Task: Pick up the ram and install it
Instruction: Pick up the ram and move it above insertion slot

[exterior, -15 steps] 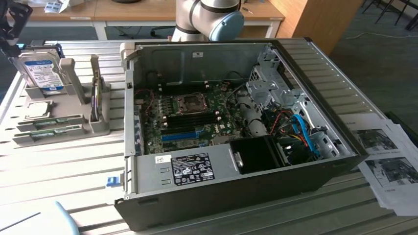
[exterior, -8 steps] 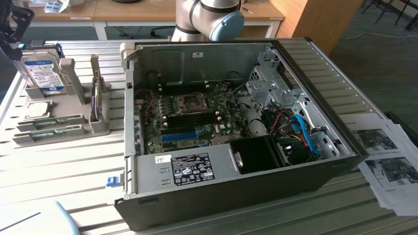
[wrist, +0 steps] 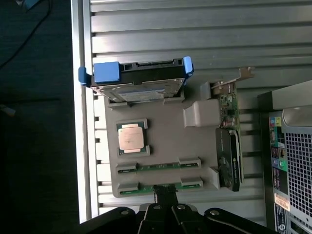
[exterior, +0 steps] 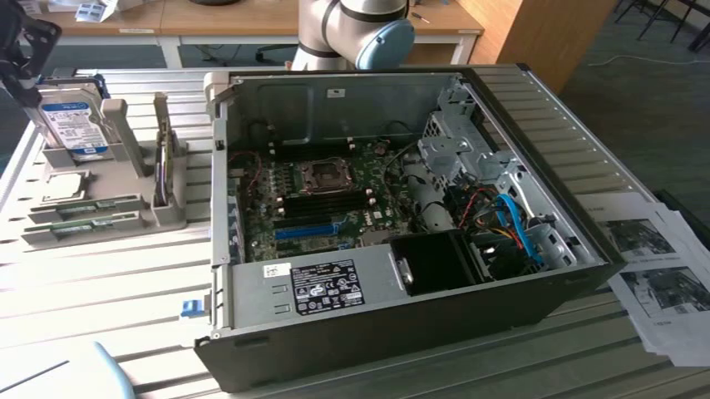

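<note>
Two ram sticks lie side by side in a grey holder [wrist: 161, 148] on the slatted table: one ram [wrist: 158, 166] further in, the other ram [wrist: 146, 186] at the holder's edge. In the exterior view the same ram sticks [exterior: 83, 218] show at the holder's near end. My gripper [wrist: 165, 195] hangs well above the holder, fingers shut together with nothing between them, lined up over the edge stick. Its dark body [exterior: 25, 58] is at the exterior view's upper left. The open computer case [exterior: 388, 208] shows the motherboard with black memory slots [exterior: 322, 199].
The holder also carries a hard drive [wrist: 139, 83] in a blue bracket, a CPU [wrist: 131, 137] and a graphics card [wrist: 229, 146]. A bright-blue slot [exterior: 305, 231] sits on the motherboard. Printed sheets [exterior: 660, 274] lie at the exterior view's right. The table edge [wrist: 80, 122] runs close beside the holder.
</note>
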